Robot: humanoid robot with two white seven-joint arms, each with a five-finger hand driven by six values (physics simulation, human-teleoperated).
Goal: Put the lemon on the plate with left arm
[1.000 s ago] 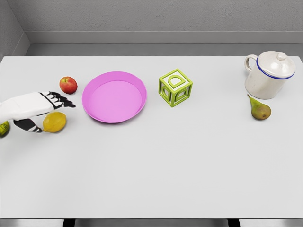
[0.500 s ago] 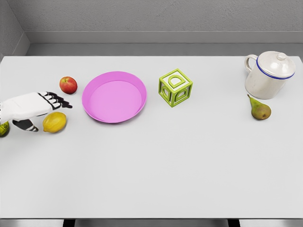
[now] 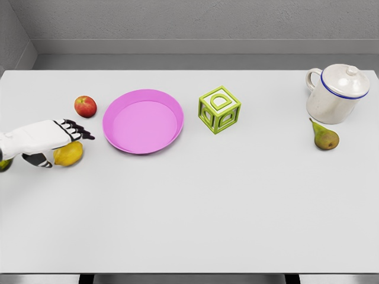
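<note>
- Left hand (image 3: 44, 140) comes in from the left edge and sits over the lemon (image 3: 69, 154), at the left side of the desk (image 3: 207, 207).
- Dark fingers (image 3: 76, 129) reach out over the top of the fruit, thumb low on its left side. Looks like it is closing around the lemon, but a firm grip is not visible, so cannot tell if it is gripping.
- Lemon is on the desk, just left of the pink plate (image 3: 143, 120) and apart from it; not lifted as far as I can see.
- Plate is empty, sitting left of centre toward the far side.
- Progress: early. Reach looks done, grasp at best starting. Left to do: secure the lemon, lift, carry right and a bit farther back, set it down in the plate, release.
- Red apple (image 3: 85, 106) is just beyond the fingers, near the plate's left rim; judged a possible bump risk during the lift.
- A small green thing (image 3: 5, 164) shows at the left edge under the forearm, too cut off to name.
- Green letter block (image 3: 219, 109) is right of the plate; white jar (image 3: 336, 93) and pear (image 3: 324, 136) are far right, well apart from the action.
- Right arm is not in view.
</note>
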